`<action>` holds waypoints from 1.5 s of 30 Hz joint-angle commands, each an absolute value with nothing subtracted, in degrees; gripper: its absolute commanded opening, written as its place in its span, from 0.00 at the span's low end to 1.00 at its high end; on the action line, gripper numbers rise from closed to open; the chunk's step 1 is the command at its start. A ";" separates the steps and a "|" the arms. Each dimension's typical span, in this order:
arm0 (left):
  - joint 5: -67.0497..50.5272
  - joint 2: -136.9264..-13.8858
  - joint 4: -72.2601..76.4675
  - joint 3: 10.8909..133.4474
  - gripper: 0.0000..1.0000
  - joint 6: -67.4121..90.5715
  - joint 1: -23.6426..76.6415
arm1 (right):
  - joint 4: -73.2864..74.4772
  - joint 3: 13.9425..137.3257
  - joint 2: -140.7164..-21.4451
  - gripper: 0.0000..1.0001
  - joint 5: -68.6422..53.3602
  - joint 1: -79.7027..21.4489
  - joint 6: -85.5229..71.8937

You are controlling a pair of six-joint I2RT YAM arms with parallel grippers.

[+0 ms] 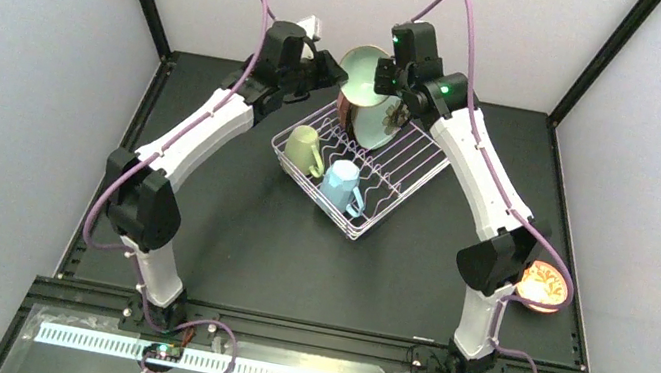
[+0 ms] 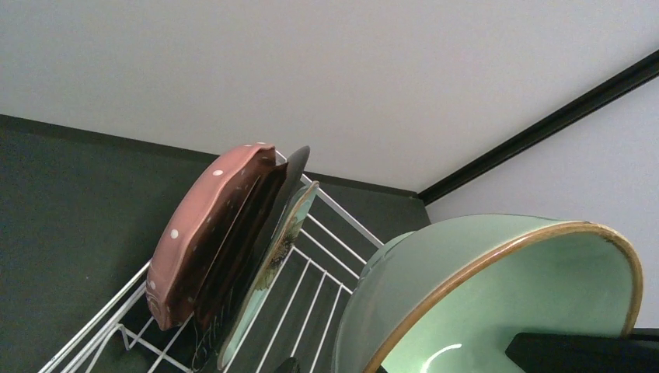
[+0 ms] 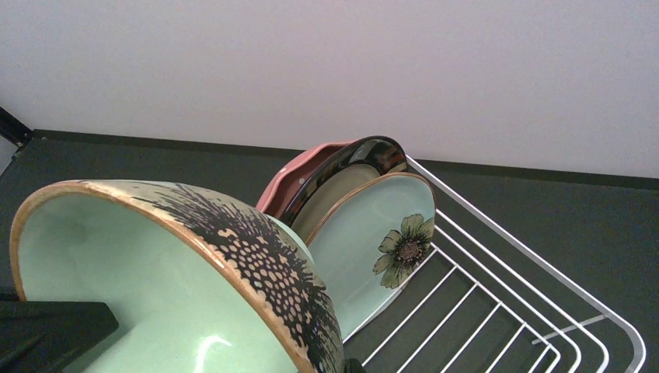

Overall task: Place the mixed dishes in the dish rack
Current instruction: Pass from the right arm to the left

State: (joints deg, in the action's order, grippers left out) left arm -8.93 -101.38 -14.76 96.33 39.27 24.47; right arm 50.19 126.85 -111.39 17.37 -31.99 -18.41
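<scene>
Mid-load, the pale-green bowl [image 1: 364,65] hangs tilted above the dish rack [image 1: 403,203] beside 3 standing plates [image 3: 373,233], right gripper [image 1: 394,84] pinching its rim, left gripper [image 1: 326,69] straddling it, hold unclear; next it needs lowering onto free wires.

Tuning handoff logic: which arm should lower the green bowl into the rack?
Probably right: the right claw is shut on the rim of the pale-green bowl, above the dish rack; whether the left claw grips it is unclear.
</scene>
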 commanded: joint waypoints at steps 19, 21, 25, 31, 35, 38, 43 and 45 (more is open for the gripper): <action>-1.51 -99.16 -5.79 91.35 0.40 30.67 29.19 | 50.99 130.87 -111.44 0.00 10.54 -32.06 -21.53; -0.39 -98.19 -4.48 89.78 0.30 30.42 29.26 | 51.35 130.71 -111.19 0.00 10.34 -32.08 -21.53; 2.67 -96.16 -1.17 86.52 0.02 29.96 29.42 | 51.97 129.84 -110.42 0.00 9.85 -32.08 -21.56; 6.06 -93.52 1.96 83.98 0.01 29.10 29.84 | 51.45 126.58 -108.37 0.00 9.68 -32.08 -21.54; 8.22 -91.99 2.42 82.68 0.01 28.96 30.10 | 51.74 125.42 -107.31 0.00 9.71 -32.08 -21.37; 10.00 -91.40 1.31 82.61 0.01 28.65 30.20 | 51.79 124.02 -105.97 0.06 10.40 -32.08 -21.40; 13.27 -90.90 -1.60 83.12 0.01 28.15 30.29 | 51.24 121.52 -102.69 0.55 11.51 -32.07 -21.03; 14.38 -90.81 -2.41 83.27 0.01 28.13 30.31 | 51.28 120.58 -101.41 0.64 11.97 -32.08 -20.76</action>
State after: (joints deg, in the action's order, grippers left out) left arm 9.13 -93.62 -3.44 82.02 29.78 30.46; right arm 51.83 121.89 -105.91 9.87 -32.12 -21.08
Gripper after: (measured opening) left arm 0.138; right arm 0.575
